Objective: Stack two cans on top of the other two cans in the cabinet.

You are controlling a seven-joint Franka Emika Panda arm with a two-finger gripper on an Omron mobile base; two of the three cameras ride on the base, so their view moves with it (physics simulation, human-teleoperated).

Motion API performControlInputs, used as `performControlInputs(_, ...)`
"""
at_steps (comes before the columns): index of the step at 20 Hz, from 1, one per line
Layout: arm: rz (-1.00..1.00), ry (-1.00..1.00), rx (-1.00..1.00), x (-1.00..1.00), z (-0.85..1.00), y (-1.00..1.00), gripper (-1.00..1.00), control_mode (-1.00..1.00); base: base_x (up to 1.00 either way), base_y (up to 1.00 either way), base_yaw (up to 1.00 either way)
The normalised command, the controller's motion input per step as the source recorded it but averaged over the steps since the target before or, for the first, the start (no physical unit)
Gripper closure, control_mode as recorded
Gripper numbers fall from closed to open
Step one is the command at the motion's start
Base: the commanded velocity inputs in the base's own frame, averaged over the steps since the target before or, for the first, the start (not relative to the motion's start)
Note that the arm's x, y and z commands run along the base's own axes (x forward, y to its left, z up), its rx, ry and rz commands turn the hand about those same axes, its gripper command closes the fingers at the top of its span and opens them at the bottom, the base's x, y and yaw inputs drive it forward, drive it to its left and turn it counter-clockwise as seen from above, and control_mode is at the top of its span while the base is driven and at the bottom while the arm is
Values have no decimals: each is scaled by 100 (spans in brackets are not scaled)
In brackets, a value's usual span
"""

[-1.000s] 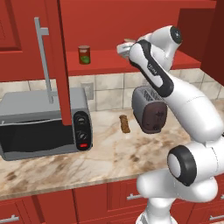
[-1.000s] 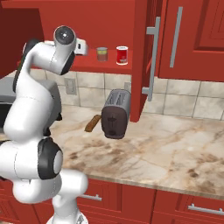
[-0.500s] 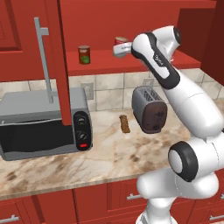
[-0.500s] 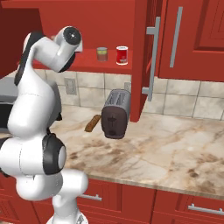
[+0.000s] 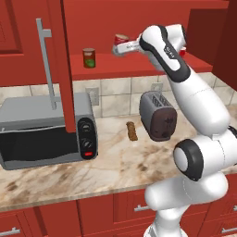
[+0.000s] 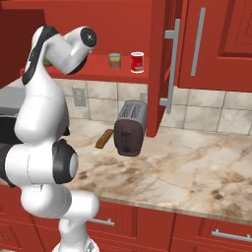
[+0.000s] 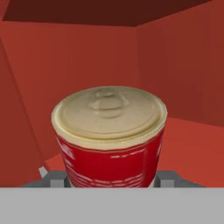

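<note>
My gripper (image 5: 118,48) is shut on a red can (image 5: 121,39) with a pale lid and holds it just above the red shelf (image 5: 120,68) of the cabinet. In the hand view this can (image 7: 109,140) is close up between my fingertips (image 7: 57,179), inside the cabinet. The green-labelled can (image 5: 89,58) stands on the shelf to the left of the held one. Further along the shelf are an olive-grey can (image 6: 114,60) and a red can with a pale band (image 6: 137,62). The cabinet door (image 5: 62,69) stands open, its grey bar handle (image 5: 46,69) facing out.
On the marble counter (image 5: 115,162) below the shelf sit a grey microwave (image 5: 41,134), a dark toaster (image 5: 159,115) and a small brown item (image 5: 133,131). A second open door (image 6: 158,74) with a bar handle hangs at the shelf's right end.
My gripper has carried the red can leftward along the shelf, closer to the green-labelled can. The other cans have not moved.
</note>
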Motion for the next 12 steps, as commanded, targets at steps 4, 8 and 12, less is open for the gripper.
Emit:
performControlInputs(4, 11, -2, 0, 5, 22, 23, 100, -100, 0, 0, 0)
performControlInputs(8, 10, -8, -1, 1, 21, 25, 100, -100, 0, 0, 0)
performControlInputs(12, 7, -6, -2, 0, 6, 28, 100, -100, 0, 0, 0)
